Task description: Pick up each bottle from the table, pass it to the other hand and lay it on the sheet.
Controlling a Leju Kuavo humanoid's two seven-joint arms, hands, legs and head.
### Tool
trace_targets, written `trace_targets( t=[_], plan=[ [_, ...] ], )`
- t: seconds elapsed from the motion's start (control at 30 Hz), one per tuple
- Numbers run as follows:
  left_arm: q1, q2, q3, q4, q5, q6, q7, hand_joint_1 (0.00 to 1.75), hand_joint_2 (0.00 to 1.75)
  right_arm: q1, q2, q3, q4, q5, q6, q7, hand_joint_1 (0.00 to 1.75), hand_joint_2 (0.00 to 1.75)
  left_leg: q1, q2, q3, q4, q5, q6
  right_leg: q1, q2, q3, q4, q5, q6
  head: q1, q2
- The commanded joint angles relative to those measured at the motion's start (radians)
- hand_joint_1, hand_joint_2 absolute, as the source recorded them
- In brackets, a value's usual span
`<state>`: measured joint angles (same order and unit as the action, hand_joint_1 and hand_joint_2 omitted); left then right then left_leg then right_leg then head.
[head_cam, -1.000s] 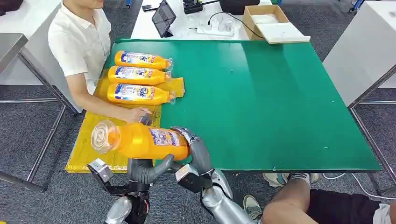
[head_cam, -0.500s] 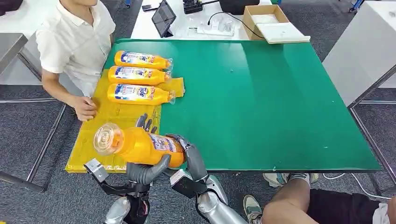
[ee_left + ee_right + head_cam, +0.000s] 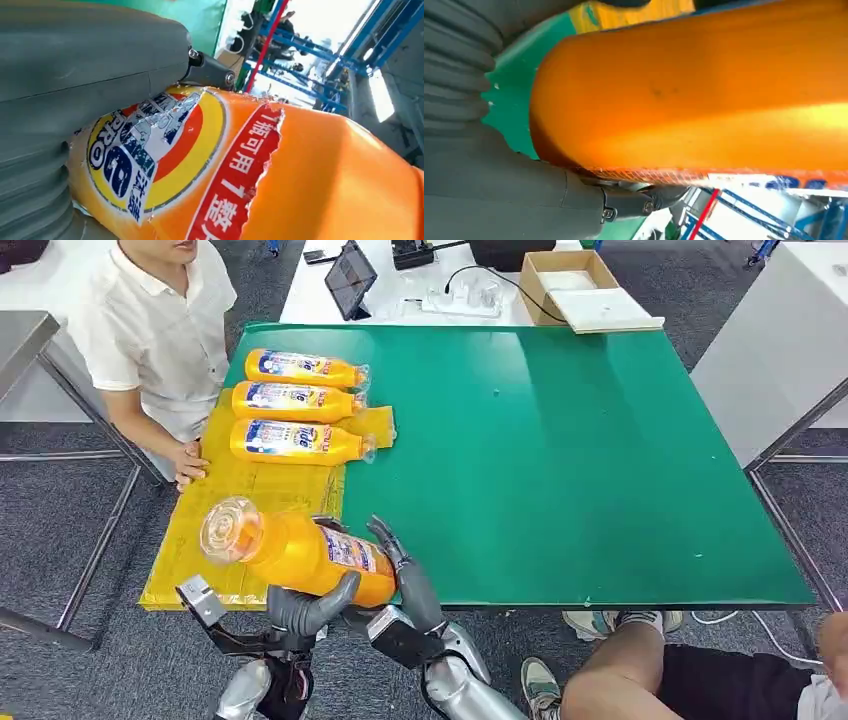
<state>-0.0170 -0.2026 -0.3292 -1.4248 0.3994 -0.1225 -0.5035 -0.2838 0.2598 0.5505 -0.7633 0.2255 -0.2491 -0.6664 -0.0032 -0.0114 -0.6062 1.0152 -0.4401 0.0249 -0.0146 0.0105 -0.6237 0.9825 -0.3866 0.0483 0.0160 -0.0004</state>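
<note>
An orange bottle (image 3: 300,552) hangs over the near end of the yellow sheet (image 3: 190,540), cap leftward; the left robot hand (image 3: 305,608) grasps it from beneath, the right robot hand (image 3: 405,570) released beside its base end.

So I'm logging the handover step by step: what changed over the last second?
The held bottle stayed roughly in place, gripped from below by the left hand. The right hand opened its fingers off the bottle's end. The person's hand pulled back from mid-sheet to the yellow sheet's far-left edge. The three bottles on the sheet stayed put.
</note>
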Motion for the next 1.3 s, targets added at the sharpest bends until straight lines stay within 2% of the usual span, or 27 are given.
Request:
trace_targets(
  t=[0.03, 0.27, 0.37, 0.4, 0.53, 0.57, 0.63, 0.67, 0.8, 0.9, 0.97, 1.03, 1.17, 1.3],
  plan=[
    [-0.004, 0.030, 0.003, -0.001, -0.003, -0.045, 0.005, 1.75, 1.75, -0.004, -0.032, 0.017, 0.056, 0.012, 0.012, -0.032, 0.00, 0.00, 0.001, 0.000, 0.006, -0.002, -0.002, -0.002, 0.001, -0.002, 0.006, -0.001, -0.002, -0.002, 0.000, 0.000],
    [0.003, 0.030, 0.043, -0.002, -0.058, 0.002, 0.010, 1.75, 1.75, 0.045, -0.070, -0.043, 0.001, 0.029, -0.024, -0.025, 0.00, 0.00, 0.001, -0.001, 0.004, -0.001, -0.001, -0.001, 0.001, -0.002, 0.005, -0.001, -0.002, -0.001, 0.000, 0.000],
    [0.027, 0.049, 0.037, -0.044, -0.175, 0.086, -0.020, 1.75, 1.75, 0.116, -0.072, -0.145, -0.028, 0.004, -0.060, -0.032, 0.00, 0.00, 0.001, -0.002, 0.004, -0.002, -0.001, -0.001, 0.001, -0.003, 0.005, -0.002, -0.002, -0.001, 0.000, 0.000],
    [0.028, 0.061, 0.032, -0.046, -0.251, 0.155, -0.006, 1.75, 1.75, 0.138, -0.072, -0.170, -0.048, -0.012, -0.079, -0.032, 0.00, 0.00, 0.000, -0.002, 0.003, -0.002, -0.001, -0.001, 0.001, -0.003, 0.004, -0.001, -0.002, -0.001, 0.000, 0.000],
    [0.024, 0.068, 0.035, -0.041, -0.277, 0.180, 0.001, 1.75, 1.75, 0.150, -0.073, -0.175, -0.059, -0.013, -0.087, -0.032, 0.00, 0.00, 0.000, -0.001, 0.002, -0.001, -0.001, -0.001, 0.000, -0.001, 0.003, -0.001, -0.001, -0.001, 0.000, 0.000],
    [0.013, 0.082, 0.025, -0.019, -0.424, 0.327, 0.050, 1.75, 1.75, 0.168, -0.068, -0.202, -0.083, -0.028, -0.131, -0.032, 0.00, 0.00, 0.000, 0.000, 0.003, -0.001, -0.002, -0.001, 0.001, -0.001, 0.004, -0.001, -0.002, -0.002, 0.000, 0.000],
    [-0.019, 0.109, 0.038, 0.020, -0.575, 0.463, 0.070, 1.75, 1.75, 0.210, -0.072, -0.236, -0.159, -0.043, -0.204, -0.032, 0.00, 0.00, 0.000, -0.001, 0.001, -0.001, -0.001, -0.001, 0.000, -0.002, 0.001, -0.001, -0.001, -0.001, 0.000, 0.000],
    [-0.031, 0.125, 0.043, 0.025, -0.616, 0.482, 0.078, 1.75, 1.75, 0.225, -0.073, -0.250, -0.192, -0.048, -0.236, -0.032, 0.00, 0.00, 0.000, -0.002, 0.004, -0.002, -0.001, -0.002, 0.001, -0.004, 0.004, -0.001, -0.002, -0.002, 0.000, 0.000],
    [-0.078, 0.177, 0.076, 0.022, -0.784, 0.531, 0.144, 1.75, 1.75, 0.273, -0.074, -0.287, -0.329, -0.063, -0.335, -0.032, 0.00, 0.00, 0.000, -0.001, 0.001, -0.001, -0.001, -0.002, 0.001, -0.002, 0.001, 0.000, -0.001, -0.002, 0.000, 0.000],
    [-0.159, 0.216, 0.091, 0.086, -1.004, 0.590, 0.237, 1.75, 1.75, 0.297, -0.063, -0.292, -0.422, -0.088, -0.387, -0.032, 0.00, 0.00, 0.001, -0.002, 0.001, -0.001, 0.000, -0.002, 0.001, -0.003, 0.001, 0.000, -0.002, -0.002, 0.000, 0.000],
    [-0.257, 0.237, 0.094, 0.212, -1.268, 0.676, 0.325, 1.75, 1.75, 0.292, -0.044, -0.284, -0.443, -0.107, -0.402, -0.032, 0.00, 0.00, 0.001, -0.002, 0.002, 0.000, -0.001, -0.002, 0.001, -0.004, 0.002, 0.001, -0.002, -0.002, 0.000, 0.000],
    [-0.355, 0.253, 0.086, 0.351, -1.369, 0.637, 0.381, 1.75, 1.75, 0.277, -0.030, -0.264, -0.426, -0.107, -0.391, -0.032, 0.00, 0.00, 0.001, -0.003, 0.002, -0.001, 0.000, -0.003, 0.002, -0.005, 0.003, 0.000, -0.001, -0.003, 0.000, 0.000],
    [-0.398, 0.247, 0.091, 0.421, -1.382, 0.639, 0.387, 1.75, 1.75, 0.275, -0.028, -0.254, -0.421, -0.106, -0.391, -0.032, 0.00, 0.00, 0.001, -0.001, 0.003, -0.001, 0.001, -0.003, 0.001, -0.003, 0.003, 0.000, 0.000, -0.003, 0.000, 0.000],
    [-0.629, 0.207, 0.037, 0.807, -1.557, 0.622, 0.474, 1.75, 1.75, 0.243, -0.027, -0.210, -0.363, -0.109, -0.366, -0.032, 0.00, 0.00, 0.001, -0.003, 0.002, -0.001, 0.002, -0.003, 0.001, -0.006, 0.002, 0.000, 0.000, -0.002, 0.000, 0.000]
  ],
)
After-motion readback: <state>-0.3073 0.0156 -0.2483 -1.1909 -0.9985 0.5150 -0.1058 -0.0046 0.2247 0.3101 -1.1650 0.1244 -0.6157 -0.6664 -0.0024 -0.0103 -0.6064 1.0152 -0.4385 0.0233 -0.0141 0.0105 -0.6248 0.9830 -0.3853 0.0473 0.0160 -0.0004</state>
